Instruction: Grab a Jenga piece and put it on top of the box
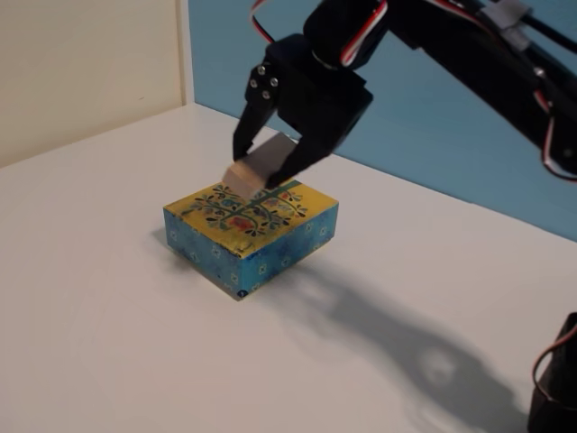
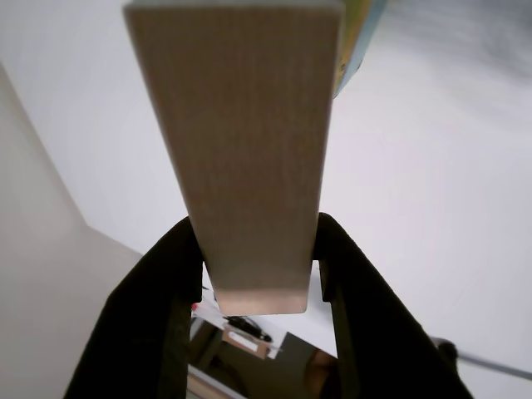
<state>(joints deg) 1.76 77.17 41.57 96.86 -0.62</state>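
From my fixed view, the box (image 1: 252, 236) sits toward the worktop's (image 1: 108, 343) back edge, far from its front edge, so my arm reaches it from the right. My pincer (image 1: 263, 171) is clamped on the Jenga piece (image 1: 260, 169), tilted with its lower end over the box top's back-left edge. I can't tell if it's touching, so I judge release premature.

In the wrist view the Jenga piece (image 2: 241, 150) hides nearly all the box (image 2: 357, 37).
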